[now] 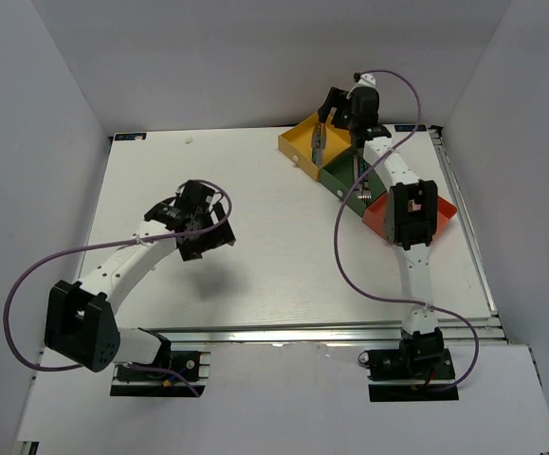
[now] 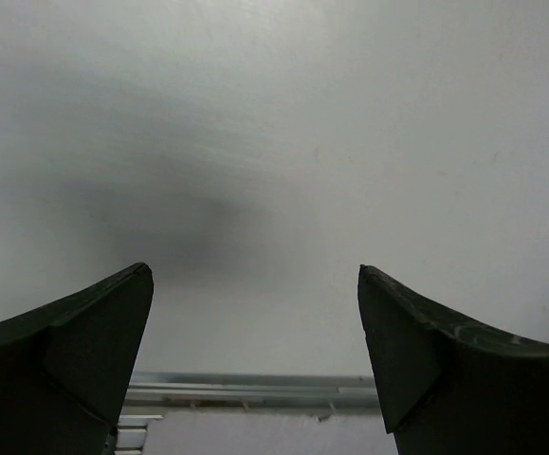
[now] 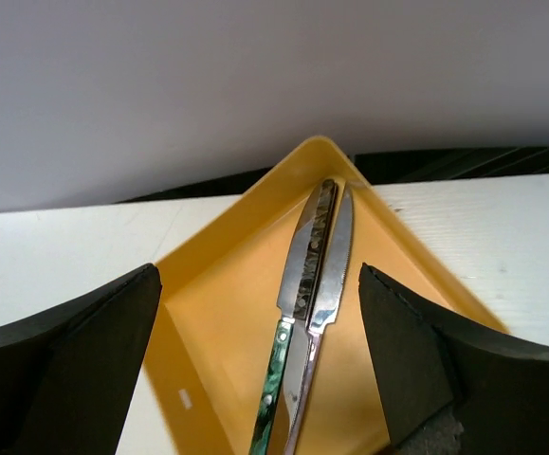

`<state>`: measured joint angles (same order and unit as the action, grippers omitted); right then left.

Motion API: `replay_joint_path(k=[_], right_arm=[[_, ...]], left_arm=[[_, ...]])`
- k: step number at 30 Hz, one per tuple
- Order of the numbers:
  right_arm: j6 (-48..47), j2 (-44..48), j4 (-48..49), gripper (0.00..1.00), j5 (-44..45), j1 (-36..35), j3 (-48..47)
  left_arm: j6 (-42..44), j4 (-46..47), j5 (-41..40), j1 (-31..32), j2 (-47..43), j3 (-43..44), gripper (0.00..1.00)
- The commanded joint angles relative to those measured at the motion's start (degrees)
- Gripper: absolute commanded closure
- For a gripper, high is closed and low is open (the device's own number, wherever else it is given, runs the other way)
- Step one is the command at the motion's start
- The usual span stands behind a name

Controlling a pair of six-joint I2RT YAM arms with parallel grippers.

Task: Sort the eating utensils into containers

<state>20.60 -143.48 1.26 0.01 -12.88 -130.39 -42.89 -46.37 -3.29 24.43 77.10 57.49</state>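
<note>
Three containers stand in a row at the back right: a yellow tray (image 1: 298, 142), a dark green tray (image 1: 336, 175) and a red-orange tray (image 1: 442, 210). My right gripper (image 1: 323, 128) (image 3: 258, 275) hangs open just above the yellow tray (image 3: 217, 322), with nothing between its fingers. In that tray a teal-handled knife (image 3: 298, 275) and a silver knife (image 3: 338, 246) lie side by side, tips toward the far corner, with a dark-handled knife the other way round between them. Silver utensils (image 1: 358, 180) show in the green tray. My left gripper (image 1: 203, 227) (image 2: 253, 270) is open over bare table.
The right arm (image 1: 409, 213) crosses over the green and red-orange trays and hides most of the red-orange one's inside. White walls close the table on the left, back and right. A metal rail (image 2: 255, 389) runs along the table's near edge.
</note>
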Motion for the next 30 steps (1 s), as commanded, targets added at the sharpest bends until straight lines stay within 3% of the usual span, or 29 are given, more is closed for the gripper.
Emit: replay_joint_path(k=[1,8,9,15,19,23,30], right_arm=[[-2.93,14.52,-3.69,0.11,5.17,0.05,0.47],[-6.01,41.82,-27.51,0.11,11.04,-0.21,21.64],[-6.01,44.66,-29.45,0.11,11.67,-0.21,26.97],[-6.18,67.43,-39.39,0.11,10.89,-0.47,42.74],[-8.91,80.86,-44.57,0.11,11.32,-0.56,47.41],[-9.18,90.55,-49.41,0.11,9.49,-1.35,50.74],[-8.65,102.43,-58.20,0.11,8.52,-1.35,57.69]], left_arm=[[3.86,-6.35,-12.85,-1.30,-0.02,8.05,0.02],[9.06,-16.02,-34.65,-6.58,2.79,32.98,0.02],[8.62,-16.64,-39.03,-6.67,3.31,34.77,0.02],[8.97,-16.03,-45.48,-6.67,1.13,41.46,0.02],[9.06,-17.53,-51.90,-6.06,-2.56,41.21,0.02],[8.36,-17.88,-54.54,-5.53,-8.44,35.68,0.02],[7.12,-16.04,-45.69,-5.53,-20.22,19.61,0.02]])
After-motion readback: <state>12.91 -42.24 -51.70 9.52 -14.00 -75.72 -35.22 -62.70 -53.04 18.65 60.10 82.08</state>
